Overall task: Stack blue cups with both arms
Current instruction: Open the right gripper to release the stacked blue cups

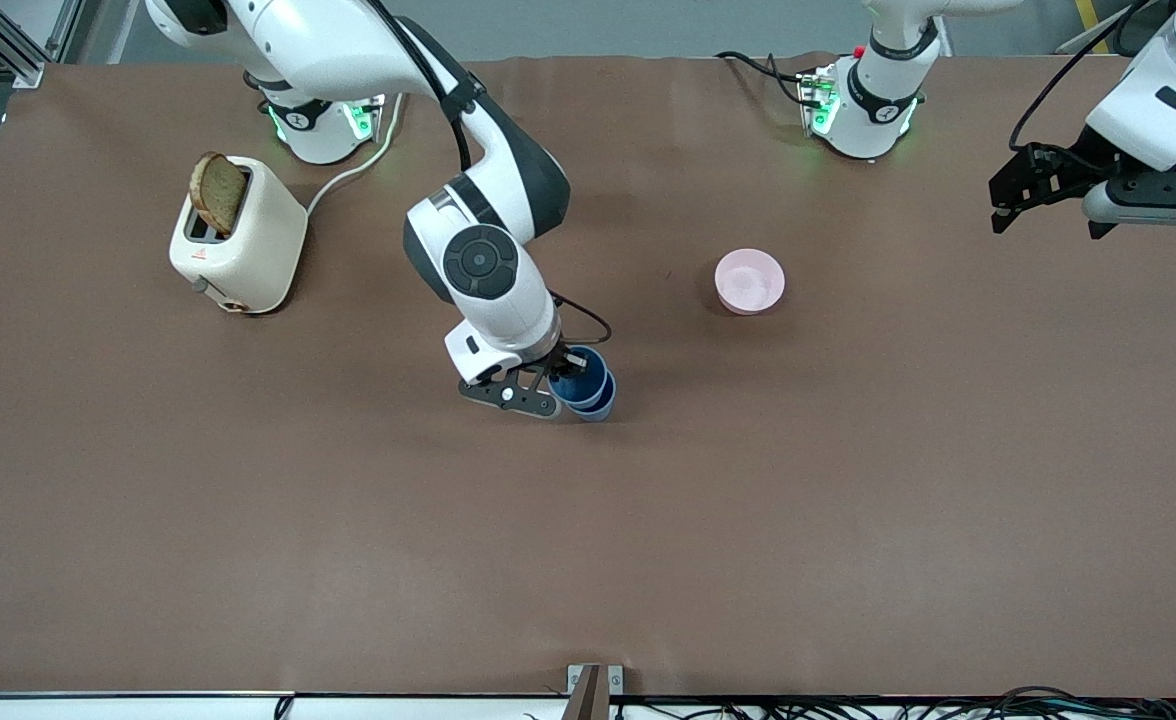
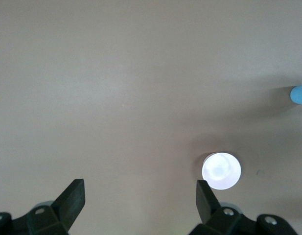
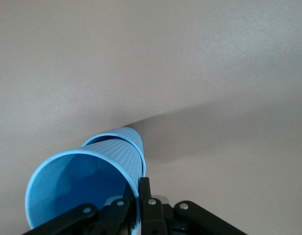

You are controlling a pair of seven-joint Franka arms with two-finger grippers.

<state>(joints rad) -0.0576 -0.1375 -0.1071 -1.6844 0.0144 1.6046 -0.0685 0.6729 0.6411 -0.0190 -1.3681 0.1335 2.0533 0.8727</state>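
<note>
At the middle of the brown table (image 1: 248, 560), nearest the front camera of all the objects, the two blue cups (image 1: 588, 385) are being stacked, one held tilted at the mouth of the other and not yet seated, as the right gripper (image 1: 560, 378) pinches the rim of the upper cup (image 3: 77, 188), one finger inside the wall and one outside. The lower cup (image 3: 131, 142) pokes out beneath it in the right wrist view. The stack appears all but made; what likely remains is seating the upper cup and a clean release, best done by parting the fingers gently and lifting straight up so the inner finger does not drag the upper cup out or tip the pair. Farther from the camera sits a pale pink bowl (image 1: 749, 281), and toward the right arm's end a cream toaster (image 1: 238, 235) holding a slice of bread (image 1: 218, 192). The left gripper (image 1: 1043, 190) waits with fingers spread wide and empty, raised over the left arm's end of the table.
</note>
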